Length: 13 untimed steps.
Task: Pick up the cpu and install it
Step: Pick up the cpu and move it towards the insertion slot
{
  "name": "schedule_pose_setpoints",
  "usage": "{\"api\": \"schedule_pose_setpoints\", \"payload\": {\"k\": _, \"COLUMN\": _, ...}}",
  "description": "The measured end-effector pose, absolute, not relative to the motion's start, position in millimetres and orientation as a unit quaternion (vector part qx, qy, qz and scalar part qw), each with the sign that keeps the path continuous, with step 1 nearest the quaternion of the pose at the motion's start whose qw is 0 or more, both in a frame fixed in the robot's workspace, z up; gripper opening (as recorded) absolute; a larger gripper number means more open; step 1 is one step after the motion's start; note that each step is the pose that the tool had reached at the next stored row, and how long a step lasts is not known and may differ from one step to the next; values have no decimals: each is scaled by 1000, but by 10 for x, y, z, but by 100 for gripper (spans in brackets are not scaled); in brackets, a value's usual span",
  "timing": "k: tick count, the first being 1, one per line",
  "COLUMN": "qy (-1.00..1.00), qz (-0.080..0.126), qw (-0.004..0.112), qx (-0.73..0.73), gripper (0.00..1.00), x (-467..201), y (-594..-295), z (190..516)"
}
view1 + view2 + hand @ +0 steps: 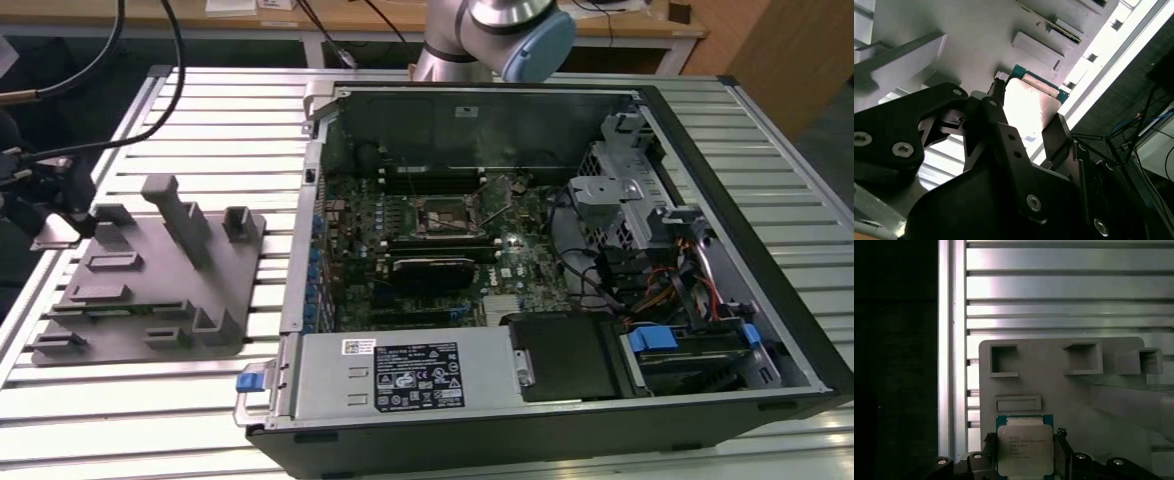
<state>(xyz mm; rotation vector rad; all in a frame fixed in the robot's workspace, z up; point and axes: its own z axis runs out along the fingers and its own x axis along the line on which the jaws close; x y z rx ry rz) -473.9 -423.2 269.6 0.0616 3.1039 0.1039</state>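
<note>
The cpu [1025, 452] is a small square chip with a silvery top plate and a green rim. It hangs over a corner of the grey fixture tray [1054, 385] between my two black fingers. In both wrist views the fingers press against its two opposite edges, so my gripper [1025, 440] is shut on the cpu [1029, 102]. The chip is lifted off the tray. In the exterior view my gripper [60, 195] hangs over the tray's [160, 290] far corner at the exterior view's left.
An open computer case [747, 230] lies at the exterior view's right, with the motherboard and its square socket [441, 212] facing up. The tray carries raised blocks and a tall post [180, 215]. Cables [147, 110] trail over the slatted metal table [214, 110].
</note>
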Motion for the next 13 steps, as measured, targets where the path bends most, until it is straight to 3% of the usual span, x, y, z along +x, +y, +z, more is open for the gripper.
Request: {"api": "schedule_pose_setpoints", "payload": {"k": 13, "qy": 999, "qz": 34, "qw": 20, "qx": 20, "gripper": 55, "x": -4739, "y": -4232, "z": 3120}}
